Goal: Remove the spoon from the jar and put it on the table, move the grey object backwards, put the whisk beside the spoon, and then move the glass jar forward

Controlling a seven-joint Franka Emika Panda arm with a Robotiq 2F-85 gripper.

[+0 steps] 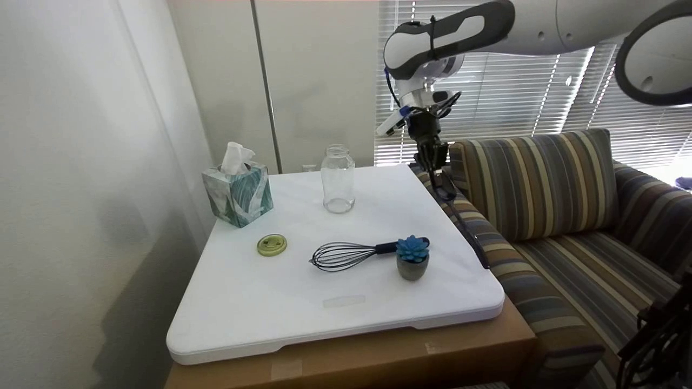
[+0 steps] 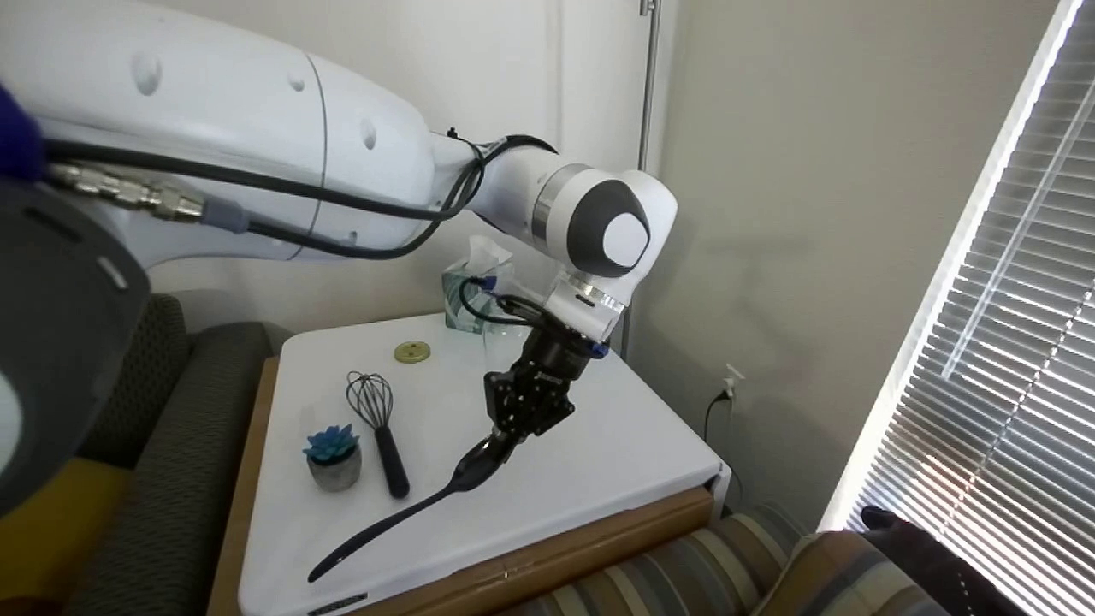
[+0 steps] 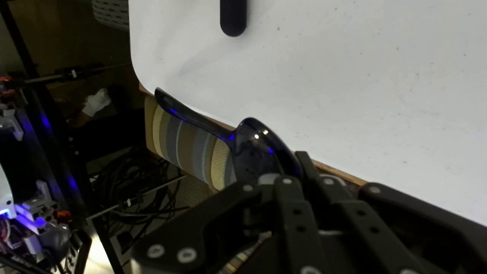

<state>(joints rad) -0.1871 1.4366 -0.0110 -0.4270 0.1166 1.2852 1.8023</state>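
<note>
claw (image 2: 505, 440): grasping the spoon (image 2: 470, 470) by its head
spoon: beyond the whisk's (image 2: 387, 447) handle end, handle tip slanting down
set-down: should shift toward the whisk, fully over the counter (image 2: 547, 496), flattening before letting go

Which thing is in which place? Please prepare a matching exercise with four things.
1. long slim black spoon
2. clear cylindrical glass jar
3. black-handled wire balloon whisk
4. squat grey plant pot

A. beside the whisk's handle
B. held in the black gripper
C. near the teal cube-shaped tissue box
D. lying on the white tabletop

Pairs: 1-B; 2-C; 3-D; 4-A
</note>
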